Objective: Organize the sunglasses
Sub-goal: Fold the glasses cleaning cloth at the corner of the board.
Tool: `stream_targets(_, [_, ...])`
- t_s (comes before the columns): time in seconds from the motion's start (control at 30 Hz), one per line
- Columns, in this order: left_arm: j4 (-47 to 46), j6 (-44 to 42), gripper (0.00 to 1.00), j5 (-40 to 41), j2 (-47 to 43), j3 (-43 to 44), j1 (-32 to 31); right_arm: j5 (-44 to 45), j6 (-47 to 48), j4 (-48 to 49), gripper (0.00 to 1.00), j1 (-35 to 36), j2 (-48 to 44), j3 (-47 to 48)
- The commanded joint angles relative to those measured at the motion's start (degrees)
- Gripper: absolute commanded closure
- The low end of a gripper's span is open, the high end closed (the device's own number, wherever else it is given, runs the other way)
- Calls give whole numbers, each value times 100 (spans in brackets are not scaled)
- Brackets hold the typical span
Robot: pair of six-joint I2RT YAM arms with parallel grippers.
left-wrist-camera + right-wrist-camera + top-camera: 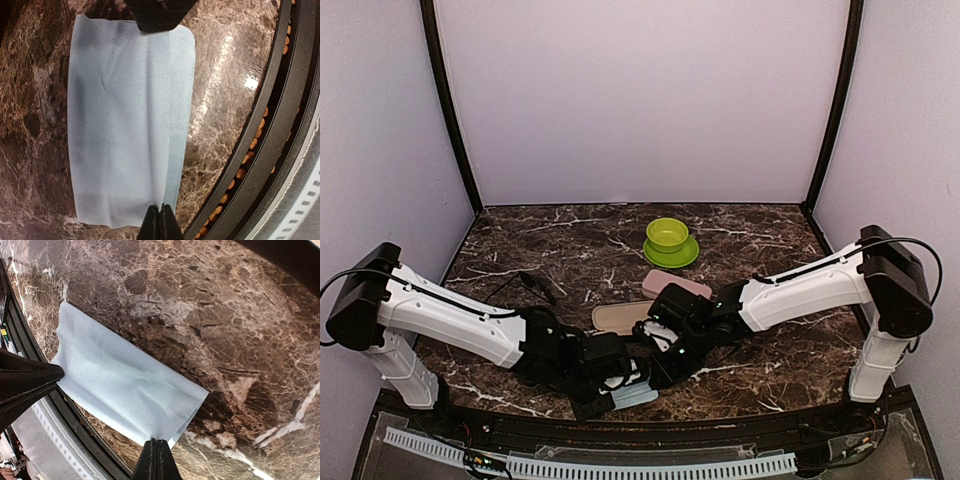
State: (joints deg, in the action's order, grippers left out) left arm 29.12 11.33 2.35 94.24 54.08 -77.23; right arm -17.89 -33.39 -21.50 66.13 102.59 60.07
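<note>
Marble-patterned brown table (770,370) fills the floor of a pale-walled booth, and both arms bend inward over its near middle. A pale blue cloth (130,125) lies flat just beside the curved black rim (265,125) at the near edge. Its long axis runs from one gripper to the other. The left gripper (160,220) has its fingers pressed together on one short edge of the cloth, and the right gripper (156,452) is pinched closed on a corner of the opposite end. Behind the wrists lie a tan oblong piece (620,318) and a pink case (677,284), side by side and close to the right arm. Farther back a green bowl (667,234) sits on a green plate (685,255). The sunglasses (536,286) show only as a thin dark shape left of centre, just behind the left forearm, with their long axis slanting from back-left to near-right (too small to tell lenses from frame). Bare marble lies open at the back left and along the right side.
</note>
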Motion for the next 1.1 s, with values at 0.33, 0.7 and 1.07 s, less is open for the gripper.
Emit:
stream_targets(0.33, [210, 51, 99, -112, 109, 80, -65, 149, -54, -95, 100, 65, -41, -58])
stream_targets(0.7, [211, 129, 83, -90, 132, 99, -77, 163, -63, -121, 92, 88, -10, -92])
stream_targets(1.07, [290, 16, 80, -179, -72, 3, -78, 162, -124, -215, 77, 144, -108, -136])
